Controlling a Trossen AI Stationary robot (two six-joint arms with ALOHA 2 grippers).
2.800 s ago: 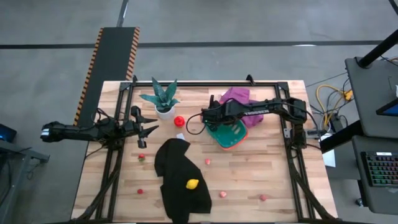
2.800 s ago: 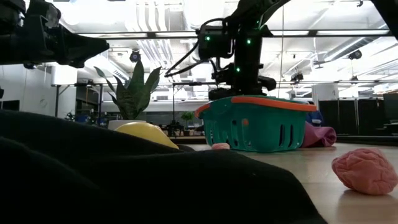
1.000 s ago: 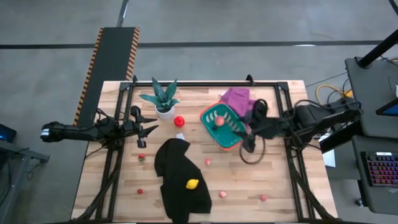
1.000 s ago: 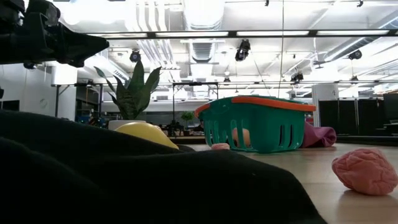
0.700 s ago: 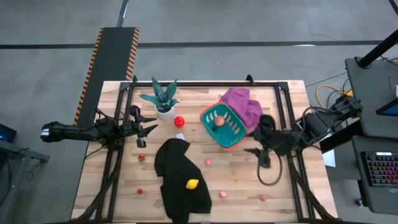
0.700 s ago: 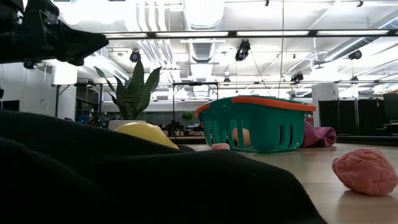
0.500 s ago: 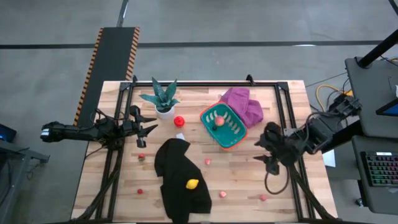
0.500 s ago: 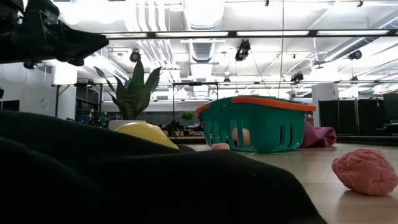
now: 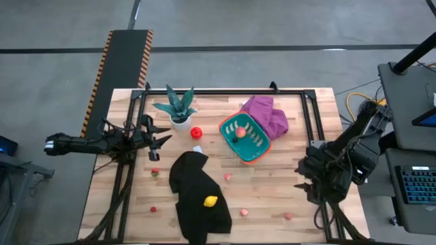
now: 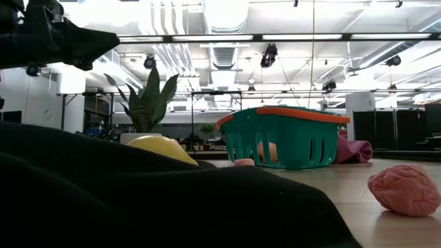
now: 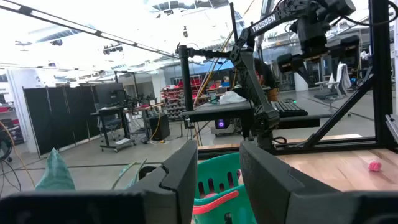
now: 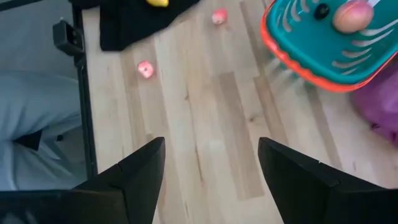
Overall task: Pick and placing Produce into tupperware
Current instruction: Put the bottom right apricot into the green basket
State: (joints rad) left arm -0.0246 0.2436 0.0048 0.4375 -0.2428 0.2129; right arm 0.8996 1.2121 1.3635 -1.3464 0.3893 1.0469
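Note:
The teal tupperware (image 9: 244,137) with an orange rim stands on the table's far middle, with a peach-pink piece (image 9: 240,132) lying on its floor. Other produce lies loose on the table: a red piece (image 9: 196,132), small red and pink ones (image 9: 227,177) (image 9: 243,212) (image 9: 288,216), and a yellow one (image 9: 211,201) on the black cloth. My right gripper (image 9: 300,175) is open, empty, and near the table's right edge, well away from the tupperware (image 12: 336,37). My left gripper (image 9: 165,135) waits open at the left side.
A potted green plant (image 9: 178,105) stands at the far left. A purple cloth (image 9: 267,112) lies against the tupperware's far right side. A black cloth (image 9: 197,197) covers the near middle. Bare wood (image 9: 272,190) lies between the cloth and the right arm.
My right gripper has drawn back from over the tupperware toward the table's right and near edges, open and empty after letting go of the peach-pink piece in the tupperware. The tupperware and the loose produce have kept their places.

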